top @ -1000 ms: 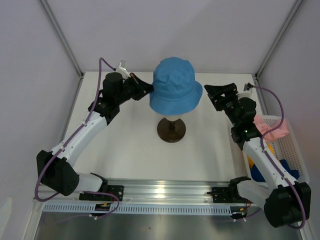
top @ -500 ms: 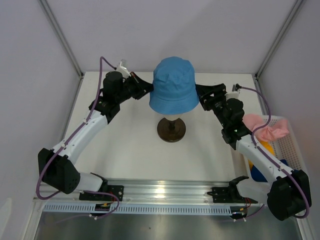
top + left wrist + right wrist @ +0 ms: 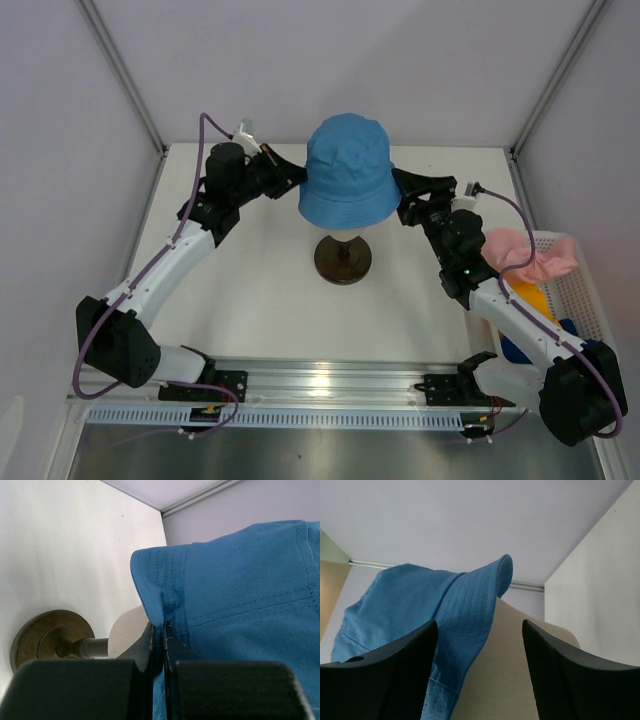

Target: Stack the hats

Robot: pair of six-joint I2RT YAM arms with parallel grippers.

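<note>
Nearest the arm bases, a white basket is seen at the right edge of the surface. A pink hat is heaped at its far end, while a yellow hat and a navy hat are partly hidden inside by the right arm.

Farther in, at mid-surface, the dark round base of the head form is shown. The blue hat is seated on the form, crown up. The left gripper is clamped on the hat's left brim, and the fabric is puckered just above the closed fingers. The right gripper is spread wide; the opposite brim lies between the jaws, and no contact with either can be made out.

The hat is judged light, soft and easily creased. The brim folds where it is pinched, and only slight stiffness is lent by its stitched rows. A hold on the brim edge at two opposite sides is judged best, so that the crown is kept open and settled evenly on the form. By a one-sided pull the hat would probably be tilted or the form tipped. The basket hats appear equally limp and would best be taken by a brim.
</note>
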